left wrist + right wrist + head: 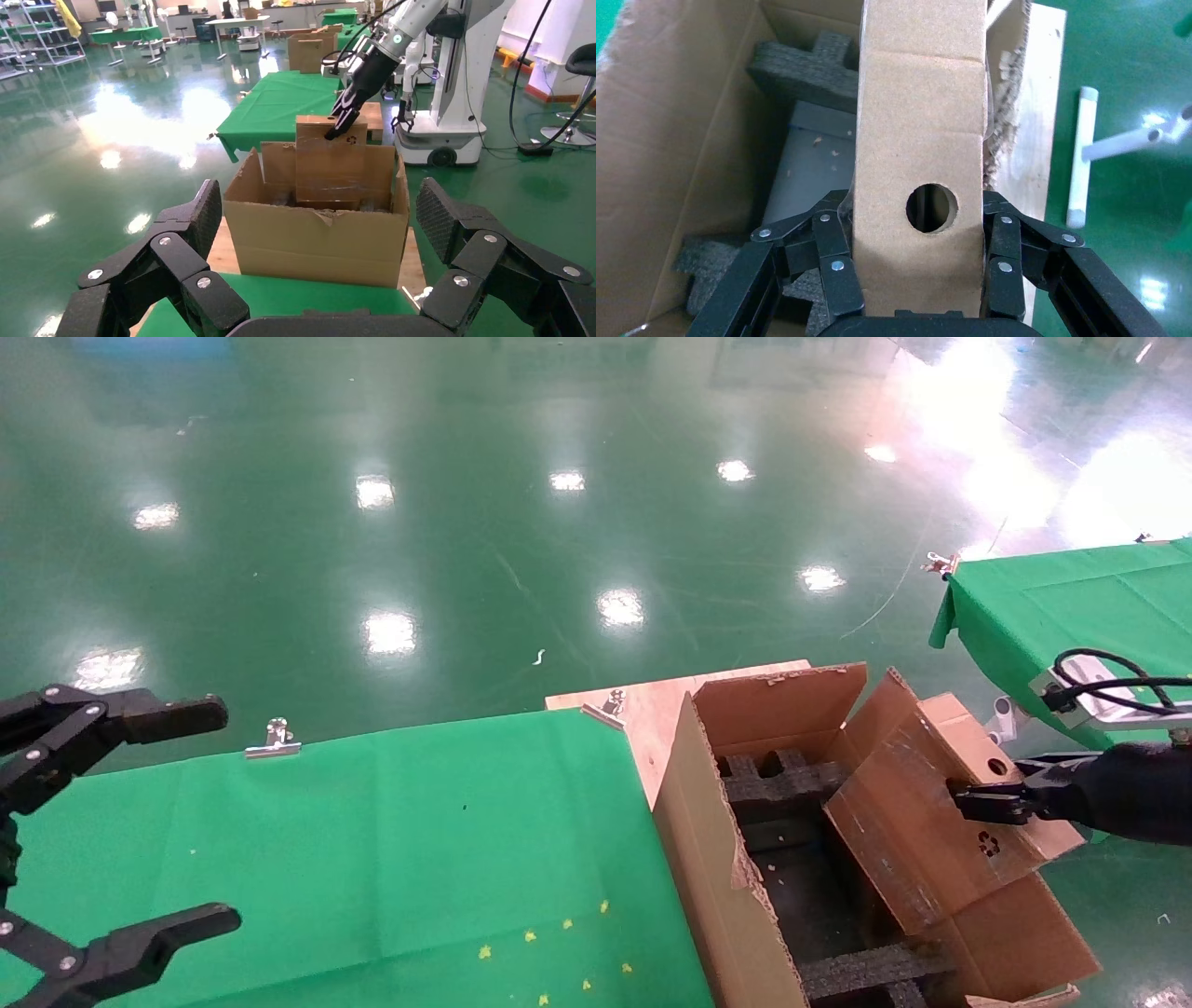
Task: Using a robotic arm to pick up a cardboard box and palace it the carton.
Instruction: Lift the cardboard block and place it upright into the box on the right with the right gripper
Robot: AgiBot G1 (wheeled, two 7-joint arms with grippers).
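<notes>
The right gripper pinches the cardboard box by its narrow end, one finger on each side of a round punched hole. In the head view the box hangs tilted over the open carton, at about 3 o'clock, and shows a small recycling mark, its only print. The right wrist and head views show black foam inside the carton. The left gripper hangs spread wide at 9 o'clock over the green cloth.
</notes>
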